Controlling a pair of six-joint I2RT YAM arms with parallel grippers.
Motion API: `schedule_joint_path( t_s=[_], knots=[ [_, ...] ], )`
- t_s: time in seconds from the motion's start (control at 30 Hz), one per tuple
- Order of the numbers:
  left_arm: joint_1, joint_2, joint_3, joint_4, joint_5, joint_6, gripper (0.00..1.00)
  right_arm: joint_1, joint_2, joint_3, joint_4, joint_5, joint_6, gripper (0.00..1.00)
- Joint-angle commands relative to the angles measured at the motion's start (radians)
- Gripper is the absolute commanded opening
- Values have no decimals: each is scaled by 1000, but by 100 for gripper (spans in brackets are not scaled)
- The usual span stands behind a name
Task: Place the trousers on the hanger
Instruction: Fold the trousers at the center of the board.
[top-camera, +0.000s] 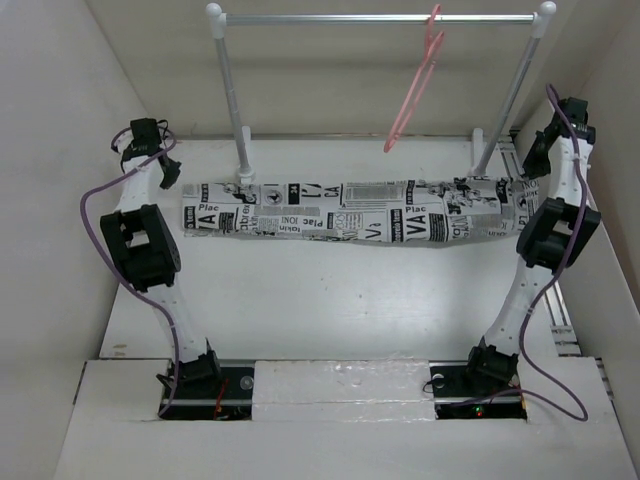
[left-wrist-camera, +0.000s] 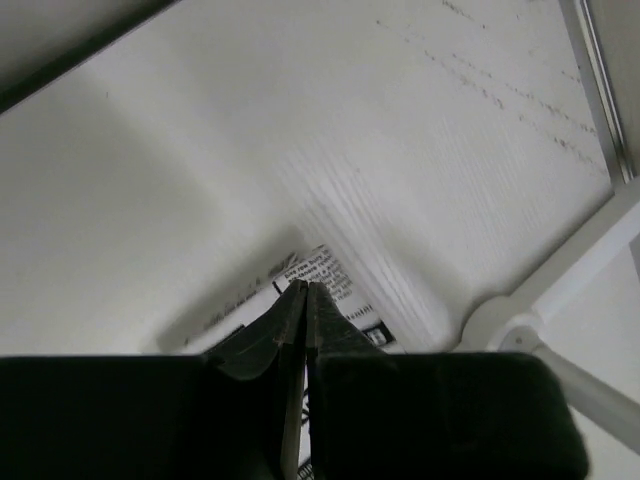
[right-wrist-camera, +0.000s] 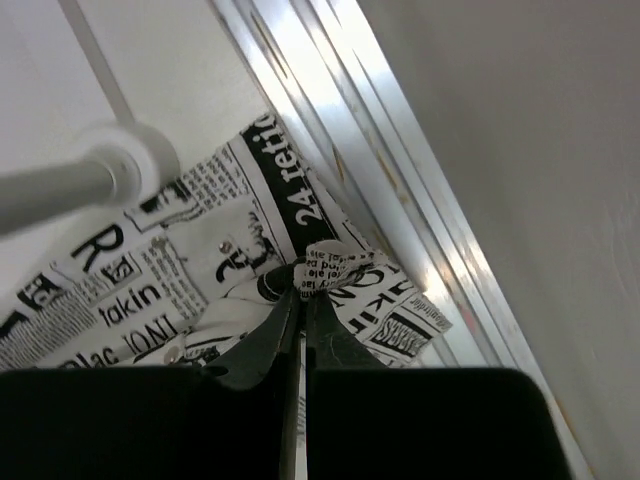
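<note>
The trousers (top-camera: 350, 210), white with black newsprint, stretch as a long folded band across the back of the table between my two grippers. My left gripper (top-camera: 174, 184) is shut and empty near their left end. In the left wrist view its jaws (left-wrist-camera: 305, 286) are closed, with printed cloth (left-wrist-camera: 322, 272) beyond the tips. My right gripper (top-camera: 528, 176) is shut on their right end. The right wrist view shows a bunched fold of cloth (right-wrist-camera: 335, 268) pinched at its closed tips (right-wrist-camera: 303, 292). The pink hanger (top-camera: 415, 90) hangs by its hook from the rail, above and behind the trousers.
The white-and-silver rail (top-camera: 380, 18) stands on two posts (top-camera: 232, 100) (top-camera: 510, 95) at the back, and their bases sit right behind the trousers. White walls close in on both sides. A metal track (right-wrist-camera: 400, 200) runs along the right wall.
</note>
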Motion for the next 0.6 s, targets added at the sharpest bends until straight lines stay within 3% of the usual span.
schedule_joint_path(
  t_s=[0.0,0.07,0.13,0.17,0.2,0.23,0.27,0.33,0.37,0.43,0.47,0.5,0.53,0.57],
  knots=[
    [0,63,115,-6,-78,42,0,-14,58,189,22,10,-24,0],
    [-9,81,131,34,-51,39,0,-14,86,213,69,-18,-2,0],
    [-9,126,183,43,-3,51,0,-14,76,173,124,-59,29,25],
    [-9,153,227,-10,17,53,0,-14,47,105,198,-126,33,58],
    [-9,207,328,-51,12,54,0,-14,31,69,226,-159,38,72],
    [-9,219,362,-79,11,62,2,-14,13,41,246,-185,38,78],
    [-9,218,382,-90,20,91,11,-2,-3,-2,263,-226,38,87],
    [-9,181,355,-90,31,116,23,15,-73,-58,266,-257,15,90],
    [-9,117,276,-89,50,129,32,37,-108,-98,287,-277,10,92],
    [-9,27,130,-67,73,128,39,67,-250,-283,348,-279,6,92],
    [-9,-29,31,-11,115,123,45,83,-304,-357,438,-270,10,92],
    [-9,-143,-171,31,127,117,46,116,-358,-496,474,-264,24,91],
    [-9,-244,-340,81,176,108,47,130,-451,-555,518,-264,26,85],
    [-9,-288,-408,98,187,100,47,143,-490,-606,528,-262,27,76]
  ],
)
